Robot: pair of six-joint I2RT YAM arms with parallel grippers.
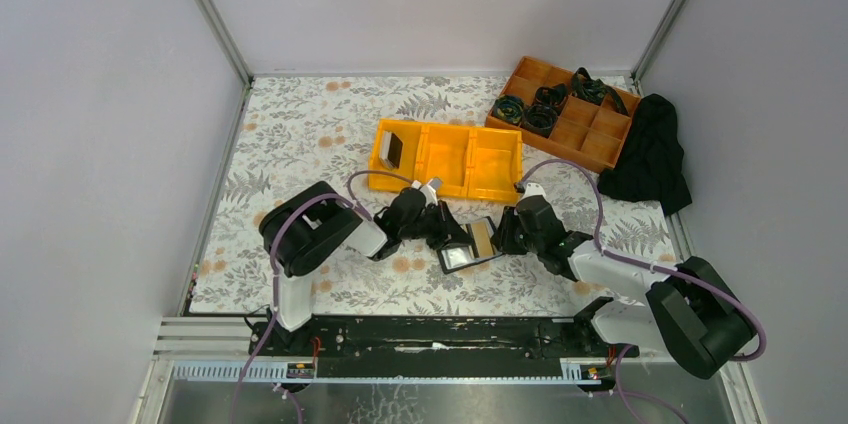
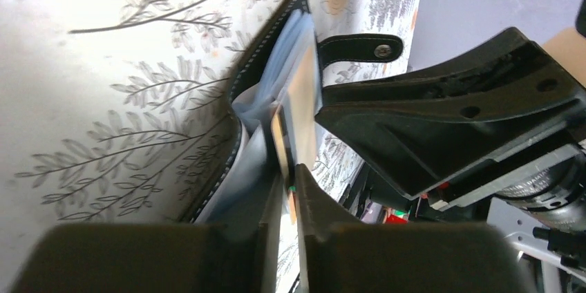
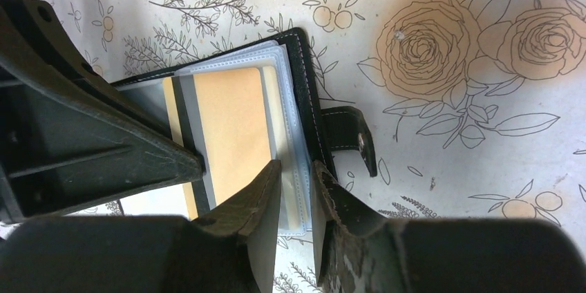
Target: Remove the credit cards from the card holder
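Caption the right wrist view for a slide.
Right gripper holds the open card holder; left gripper pinches the tan card.

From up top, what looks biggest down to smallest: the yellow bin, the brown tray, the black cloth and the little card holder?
1. yellow bin and brown tray: they look about alike, and the tray lies farther back, so no ranking between them.
2. black cloth, crumpled up.
3. card holder, clearly the smallest.
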